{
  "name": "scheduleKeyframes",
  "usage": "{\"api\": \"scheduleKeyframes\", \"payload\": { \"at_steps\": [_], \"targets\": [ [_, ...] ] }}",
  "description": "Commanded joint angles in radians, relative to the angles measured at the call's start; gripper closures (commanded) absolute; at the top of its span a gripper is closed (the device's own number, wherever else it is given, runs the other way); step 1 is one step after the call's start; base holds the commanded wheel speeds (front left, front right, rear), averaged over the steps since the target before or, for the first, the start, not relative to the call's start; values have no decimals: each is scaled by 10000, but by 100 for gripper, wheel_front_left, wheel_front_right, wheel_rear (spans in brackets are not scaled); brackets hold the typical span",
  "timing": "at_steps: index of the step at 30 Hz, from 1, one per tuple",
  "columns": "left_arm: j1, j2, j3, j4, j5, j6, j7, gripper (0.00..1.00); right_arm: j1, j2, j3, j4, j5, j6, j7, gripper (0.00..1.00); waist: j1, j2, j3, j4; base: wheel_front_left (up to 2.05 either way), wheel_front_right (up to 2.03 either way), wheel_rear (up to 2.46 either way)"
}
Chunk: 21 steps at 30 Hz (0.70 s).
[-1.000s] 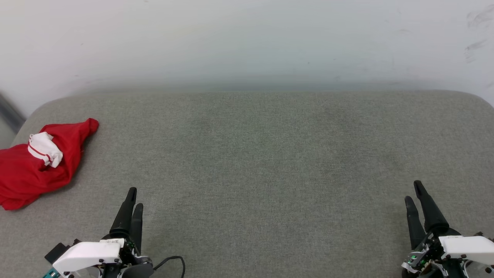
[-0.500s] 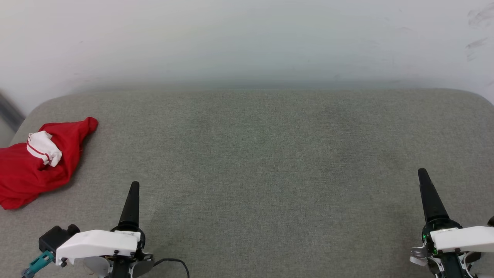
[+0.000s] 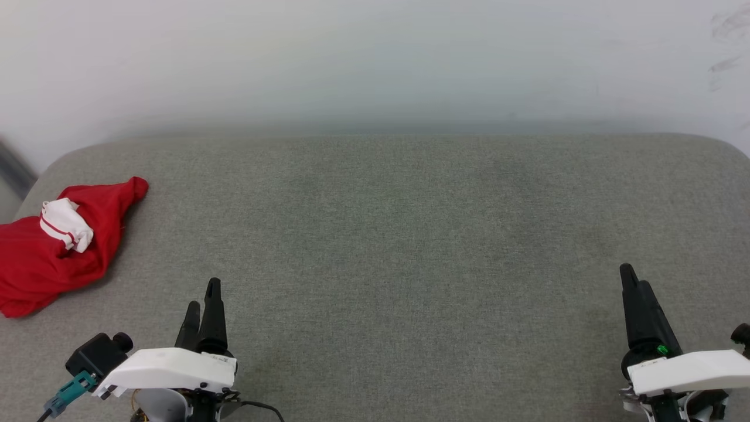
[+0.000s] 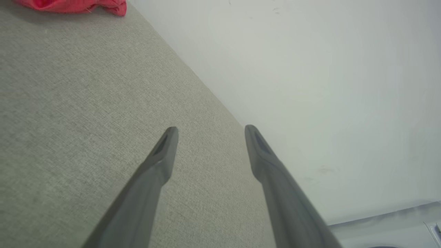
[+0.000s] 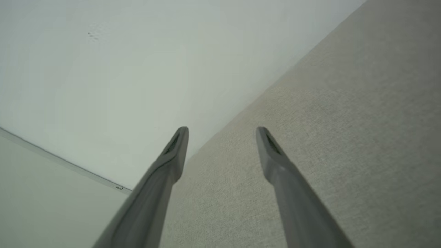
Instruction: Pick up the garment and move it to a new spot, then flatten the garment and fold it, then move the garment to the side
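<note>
The garment (image 3: 53, 252) lies crumpled at the far left edge of the grey surface, red cloth with a white striped sleeve bunched on top. A red edge of the garment (image 4: 75, 5) also shows at the top left of the left wrist view. My left gripper (image 3: 202, 296) hovers near the front left, to the right of the garment and apart from it, open with nothing between its fingers (image 4: 165, 151). My right gripper (image 3: 634, 278) stands near the front right, open and holding nothing, its fingers (image 5: 275, 155) spread over bare fabric.
The grey fabric surface (image 3: 398, 234) spans the whole width, with rounded far corners, and ends at a white wall (image 3: 375, 58) behind. Its left edge runs just beside the garment.
Both grippers have turned about their wrists and shifted slightly; the left one sits a little further right. The garment has not moved.
</note>
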Motion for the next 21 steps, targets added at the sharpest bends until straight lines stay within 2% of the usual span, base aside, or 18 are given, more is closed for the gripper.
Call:
{"api": "scheduleKeyframes", "payload": {
  "at_steps": [1, 21],
  "targets": [
    [-53, 86, -67, -217, 355, 69, -109, 0, -48, -16, 15, -183, -381, 1, -108, 0, 0, -1, 3, 0, 0, 0, 0],
    [237, 128, -417, -568, 2988, 411, -768, 0, 268, -14, 63, -488, -3177, 1, -763, 0, 0, -1, 12, -4, 0, 0, 0]
  ]
}}
